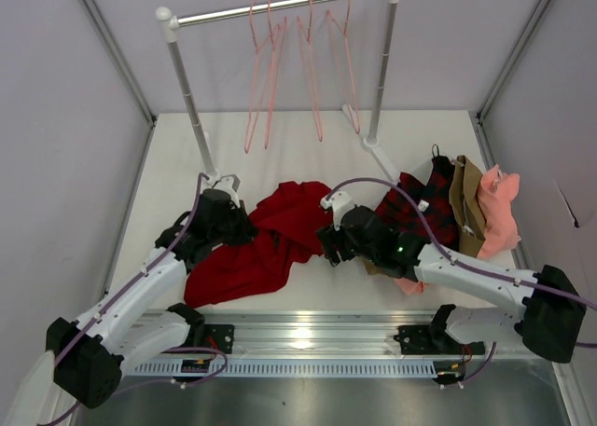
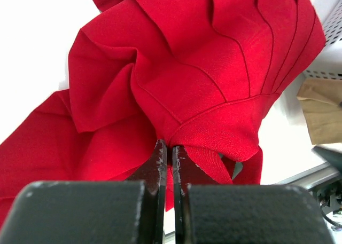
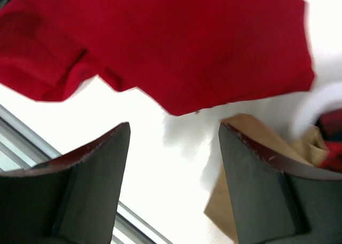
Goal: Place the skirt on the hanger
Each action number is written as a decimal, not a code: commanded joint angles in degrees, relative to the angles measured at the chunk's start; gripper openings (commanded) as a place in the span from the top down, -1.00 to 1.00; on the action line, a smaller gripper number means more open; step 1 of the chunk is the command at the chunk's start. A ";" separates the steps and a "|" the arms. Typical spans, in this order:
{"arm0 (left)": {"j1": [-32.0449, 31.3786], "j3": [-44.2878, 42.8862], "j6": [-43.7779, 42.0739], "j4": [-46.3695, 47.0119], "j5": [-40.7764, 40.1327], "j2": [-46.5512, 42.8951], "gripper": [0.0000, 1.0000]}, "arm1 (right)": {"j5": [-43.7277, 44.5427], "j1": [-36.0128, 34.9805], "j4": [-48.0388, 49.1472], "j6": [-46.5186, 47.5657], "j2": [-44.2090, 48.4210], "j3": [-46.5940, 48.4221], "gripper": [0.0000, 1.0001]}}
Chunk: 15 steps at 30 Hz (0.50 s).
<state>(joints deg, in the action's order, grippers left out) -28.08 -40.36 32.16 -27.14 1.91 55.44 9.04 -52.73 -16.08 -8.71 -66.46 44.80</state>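
Observation:
The deep-red skirt [image 1: 266, 244] lies crumpled on the white table between my two arms. It fills the left wrist view [image 2: 197, 68] and the top of the right wrist view [image 3: 176, 46]. My left gripper [image 1: 241, 226] is shut on a fold at the skirt's left edge [image 2: 170, 148]. My right gripper [image 1: 328, 247] is open and empty just off the skirt's right edge, its jaws wide apart over bare table [image 3: 173, 140]. Several salmon-pink wire hangers [image 1: 310, 62] hang on the rail at the back.
The clothes rack [image 1: 280, 5] stands at the back on two poles. A pile of clothes lies at the right: a red-and-black plaid garment [image 1: 420, 207], a tan one [image 1: 465, 202] and a salmon-pink one [image 1: 499, 212]. A metal rail [image 1: 308, 337] runs along the near edge.

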 commanded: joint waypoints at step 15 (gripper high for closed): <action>1.97 0.10 0.97 1.12 1.95 -4.73 1.00 | 22.07 -10.64 20.03 5.11 -21.15 1.61 -0.36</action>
<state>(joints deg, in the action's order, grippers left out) -26.85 -40.29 32.56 -27.18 3.25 52.03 25.63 -63.05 -1.65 -3.79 -84.90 44.80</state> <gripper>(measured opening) 0.024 0.697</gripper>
